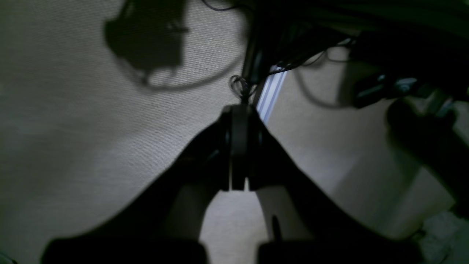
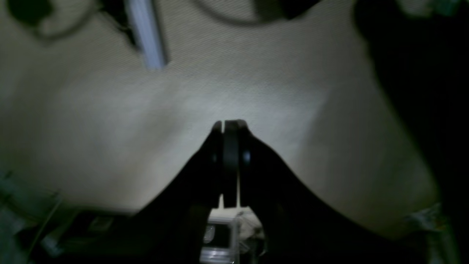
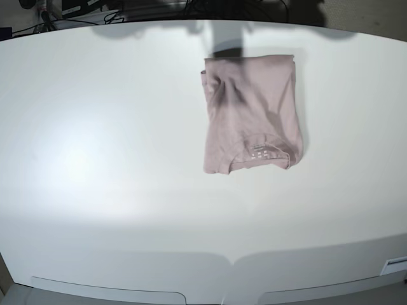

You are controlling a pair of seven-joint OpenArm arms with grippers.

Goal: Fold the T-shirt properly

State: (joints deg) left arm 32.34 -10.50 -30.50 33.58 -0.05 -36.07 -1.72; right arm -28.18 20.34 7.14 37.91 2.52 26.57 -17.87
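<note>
The dusty pink T-shirt [image 3: 251, 114] lies folded into a compact upright rectangle on the white table [image 3: 114, 146], right of centre toward the far edge. Its white neck label shows near the front edge of the fold. Neither arm appears in the base view. In the left wrist view my left gripper [image 1: 239, 110] is shut, its fingers pressed together with nothing between them, above a beige floor. My right gripper [image 2: 230, 124] is likewise shut and empty in the right wrist view. The T-shirt shows in neither wrist view.
Cables and dark equipment [image 3: 82, 9] lie past the table's far edge. The left wrist view shows black cables [image 1: 293, 62] and dark hardware [image 1: 403, 88] at upper right. A pale bar [image 2: 146, 36] crosses the right wrist view at upper left.
</note>
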